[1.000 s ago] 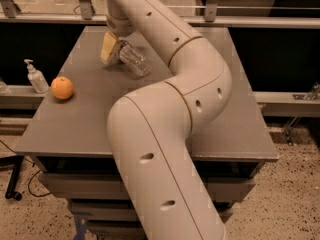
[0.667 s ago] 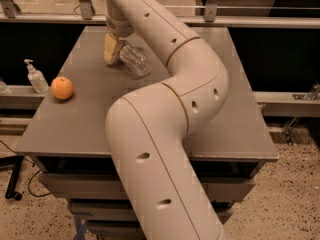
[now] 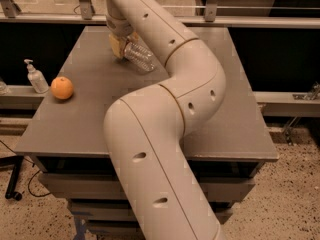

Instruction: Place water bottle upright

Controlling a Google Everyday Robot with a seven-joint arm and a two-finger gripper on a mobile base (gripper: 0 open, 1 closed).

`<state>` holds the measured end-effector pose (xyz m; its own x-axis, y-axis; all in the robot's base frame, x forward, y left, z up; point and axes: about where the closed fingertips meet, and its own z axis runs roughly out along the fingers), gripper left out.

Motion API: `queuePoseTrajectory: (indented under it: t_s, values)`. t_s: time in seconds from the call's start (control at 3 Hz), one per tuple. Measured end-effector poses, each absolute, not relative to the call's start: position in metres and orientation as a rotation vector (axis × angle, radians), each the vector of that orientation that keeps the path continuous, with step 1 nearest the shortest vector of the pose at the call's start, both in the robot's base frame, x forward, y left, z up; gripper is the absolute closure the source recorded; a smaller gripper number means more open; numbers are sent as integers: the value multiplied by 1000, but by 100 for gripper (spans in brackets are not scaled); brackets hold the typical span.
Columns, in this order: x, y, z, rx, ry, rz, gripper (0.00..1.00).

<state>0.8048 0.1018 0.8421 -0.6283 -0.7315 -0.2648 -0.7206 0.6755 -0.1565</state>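
Grey table point(image 3: 75, 124) is set on speckled floor point(image 3: 295, 199). Orange point(image 3: 62, 88) is noted near left edge, pump bottle point(image 3: 35, 77) just beyond. Gripper point(image 3: 120, 45), far side, is closing on tilted water bottle point(image 3: 141, 58), partly blocked by arm point(image 3: 190, 79).

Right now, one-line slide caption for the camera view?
Gripper at the far side of the table, against a tilted water bottle; orange and pump dispenser at image left.

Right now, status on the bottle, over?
Pincer at far side of table, against water bottle. Bottle tilted, not upright. Orange and pump bottle well left, clear of it.
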Motion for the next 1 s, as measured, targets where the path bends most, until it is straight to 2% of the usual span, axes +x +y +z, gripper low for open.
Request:
queuePoseTrajectory:
  t_s: [0.33, 0.67, 1.0]
  values:
    - [806, 100, 856, -1134, 2554, -19, 88]
    - [803, 93, 885, -1080, 2496, 68, 100]
    - [794, 80, 917, -1007, 2411, 199, 100]
